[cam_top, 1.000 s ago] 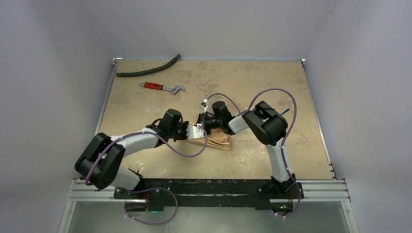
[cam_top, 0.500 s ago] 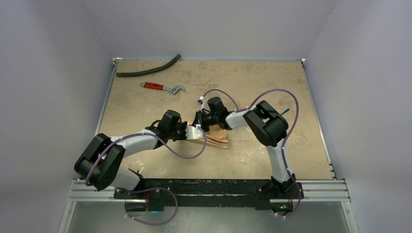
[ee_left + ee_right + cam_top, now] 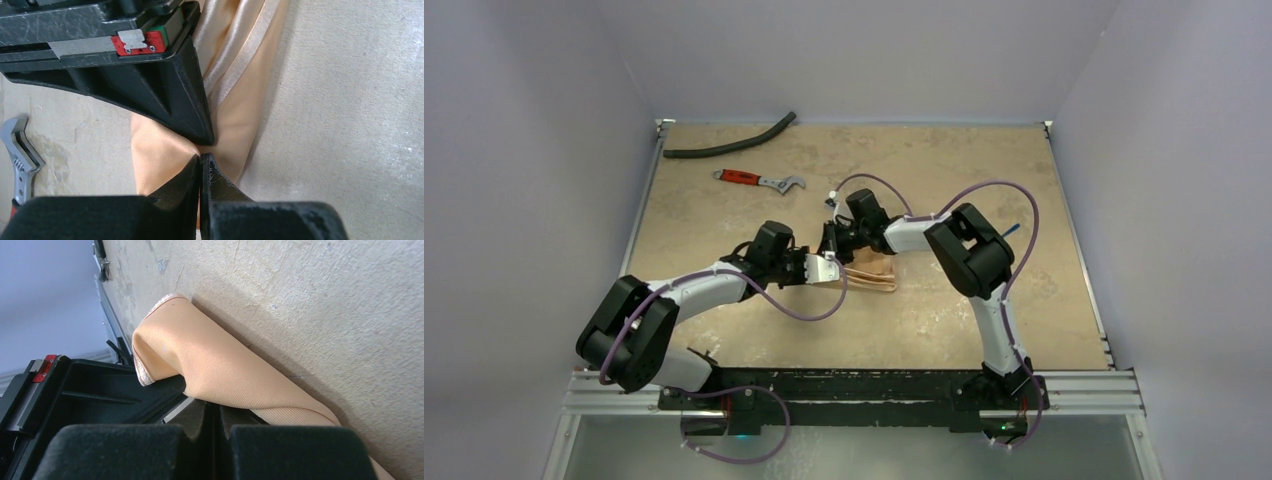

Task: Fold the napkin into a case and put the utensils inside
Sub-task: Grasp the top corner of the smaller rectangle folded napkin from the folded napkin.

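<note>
Top external is showing the napkin (image 3: 874, 278) lying bunched in folds near the middle of the table (image 3: 1044, 320). The left gripper (image 3: 827, 270) and right gripper (image 3: 831, 243) are both clamping fully down on its left end. The cloth is looking light, limp and rather slick, so gripping the hemmed corners is probably working best. The wrench (image 3: 759, 180) and hose (image 3: 729, 145) are lying close together near the far-left corner, blocking nothing.

Both arms reach in mid-table, left gripper (image 3: 826, 270) and right gripper (image 3: 832, 243) meeting at the left end of the bunched napkin (image 3: 874, 278); wrench (image 3: 759, 180) and hose (image 3: 729, 143) lie well beyond.
</note>
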{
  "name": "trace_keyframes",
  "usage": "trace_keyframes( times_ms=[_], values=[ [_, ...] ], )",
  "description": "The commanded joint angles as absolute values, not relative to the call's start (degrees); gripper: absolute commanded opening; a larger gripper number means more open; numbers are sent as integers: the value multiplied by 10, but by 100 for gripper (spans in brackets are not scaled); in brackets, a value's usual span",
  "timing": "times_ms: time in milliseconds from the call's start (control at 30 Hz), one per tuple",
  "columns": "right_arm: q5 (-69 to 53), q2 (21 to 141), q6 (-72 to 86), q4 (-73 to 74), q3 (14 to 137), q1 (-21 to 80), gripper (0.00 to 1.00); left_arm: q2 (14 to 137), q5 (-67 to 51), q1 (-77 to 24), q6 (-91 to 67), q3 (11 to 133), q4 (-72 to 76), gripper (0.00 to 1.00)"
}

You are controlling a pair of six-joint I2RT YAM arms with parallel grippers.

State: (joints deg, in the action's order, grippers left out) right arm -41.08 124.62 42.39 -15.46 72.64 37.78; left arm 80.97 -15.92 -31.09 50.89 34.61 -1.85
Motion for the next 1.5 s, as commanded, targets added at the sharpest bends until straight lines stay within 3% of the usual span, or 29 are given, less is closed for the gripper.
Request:
trace_keyframes(
  times_ms=[0, 233, 367, 500, 700, 1033, 1467],
  values=[
    [-438, 1256, 431, -156, 743, 368, 0, 802, -190, -310, 536, 357, -36, 0],
    [-476, 1272, 437, -178, 753, 368, 0, 812, -186, -311, 560, 335, -20, 0],
    [-490, 1267, 435, -208, 718, 367, 30, 827, -168, -310, 579, 324, -13, 0],
    [-491, 1254, 415, -210, 704, 367, 37, 844, -164, -310, 587, 322, -19, 0],
    [-440, 1210, 338, -133, 711, 363, 32, 856, -158, -310, 578, 327, -31, 0],
    [-429, 1170, 234, -103, 681, 356, 36, 847, -159, -310, 557, 324, -46, 0],
    [-399, 1140, 254, -196, 647, 359, 1, 842, -155, -309, 516, 345, -40, 0]
  ],
)
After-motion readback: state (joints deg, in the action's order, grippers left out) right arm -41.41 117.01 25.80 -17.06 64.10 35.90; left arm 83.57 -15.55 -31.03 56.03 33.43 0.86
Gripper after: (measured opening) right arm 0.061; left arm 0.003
